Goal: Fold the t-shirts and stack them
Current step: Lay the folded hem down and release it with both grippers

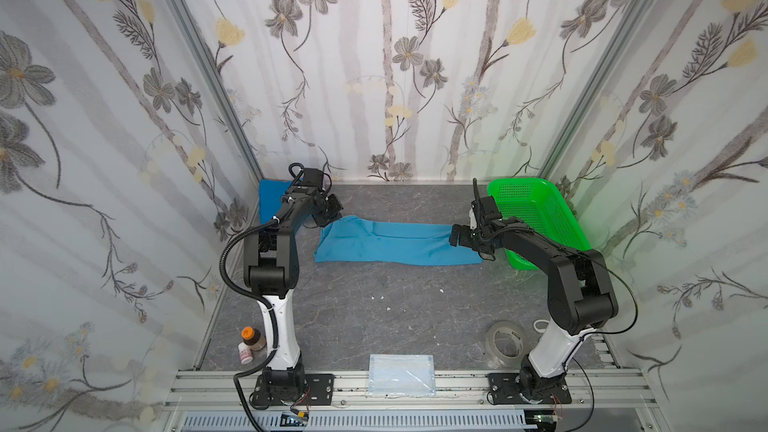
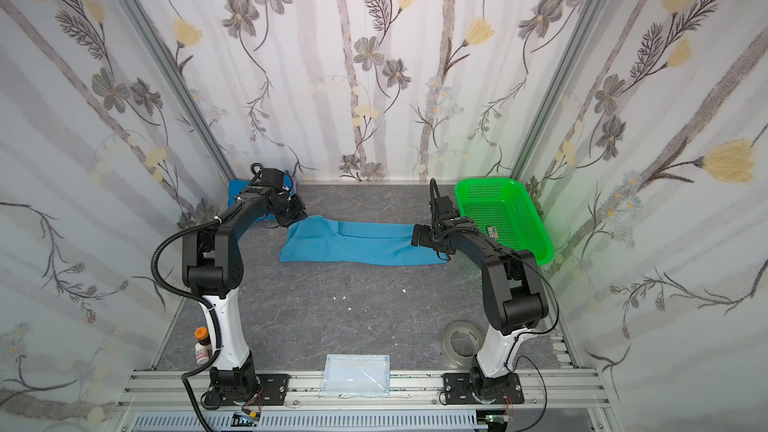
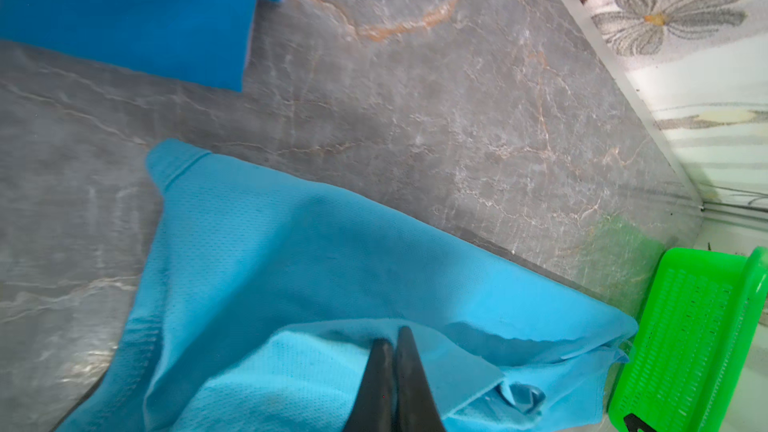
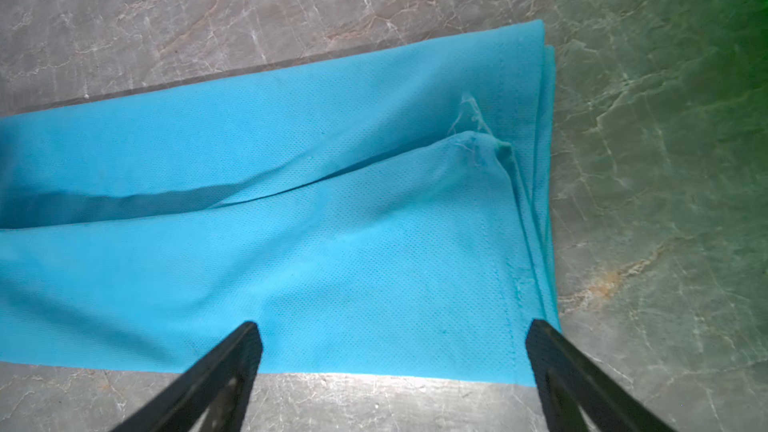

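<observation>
Near edge, in both top views only: 1 mask packet [image 1: 401,375] at the middle, 1 clear tape roll [image 1: 505,342] by the right arm's base, 2 small bottles [image 1: 252,338] by the left arm's base. Neither wrist view shows these.

Mid table [image 1: 374,309]: the teal t-shirt [image 1: 390,243] lies folded into 1 long strip running left to right on the grey marble surface. The left claw [image 3: 392,338] is closed, pinching a raised fold at the strip's left end. Only the left wrist view shows this pinch; in the top views the wrist hides it. The right claw [image 4: 395,332] hangs over the strip's right end with its fingers spread wide and only flat cloth below them. The right wrist view alone shows the stacked hem layers and a few loose threads there.

Far side: the royal-blue t-shirt [image 1: 270,199] lies folded in the far left corner behind the left arm, apart from the teal one. 1 green basket [image 1: 536,218] sits at the far right.

T-shirts counted: 2, not stacked.
</observation>
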You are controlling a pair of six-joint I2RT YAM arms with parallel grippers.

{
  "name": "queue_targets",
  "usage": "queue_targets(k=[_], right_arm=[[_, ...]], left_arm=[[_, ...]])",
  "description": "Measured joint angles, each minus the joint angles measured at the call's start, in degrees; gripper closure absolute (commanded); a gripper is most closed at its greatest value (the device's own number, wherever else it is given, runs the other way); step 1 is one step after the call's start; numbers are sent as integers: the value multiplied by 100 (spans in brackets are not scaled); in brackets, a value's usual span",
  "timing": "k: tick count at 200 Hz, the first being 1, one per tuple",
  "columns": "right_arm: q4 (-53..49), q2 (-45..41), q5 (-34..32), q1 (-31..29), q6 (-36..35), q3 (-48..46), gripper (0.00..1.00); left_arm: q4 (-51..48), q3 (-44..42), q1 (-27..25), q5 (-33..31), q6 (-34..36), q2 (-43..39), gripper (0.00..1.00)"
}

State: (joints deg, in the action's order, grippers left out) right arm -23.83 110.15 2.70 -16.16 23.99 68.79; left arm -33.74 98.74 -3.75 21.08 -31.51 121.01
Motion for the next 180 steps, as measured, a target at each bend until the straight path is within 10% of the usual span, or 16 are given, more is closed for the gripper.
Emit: queue_targets(k=[63,73,93,180], right_arm=[[87,-262,-125,7,42,-361,0],[90,-282,-133,11,42,-365,0],[153,-289,-133,11,42,-363,0],[-31,518,210,-122,-492,525,0]], left_arm=[[-87,260,-11,101,-17,223,99],[-81,280,-11,103,-17,216,77],[-118,323,0,101,-15,199,0],[177,-1976,81,4,-37,-1670,0]])
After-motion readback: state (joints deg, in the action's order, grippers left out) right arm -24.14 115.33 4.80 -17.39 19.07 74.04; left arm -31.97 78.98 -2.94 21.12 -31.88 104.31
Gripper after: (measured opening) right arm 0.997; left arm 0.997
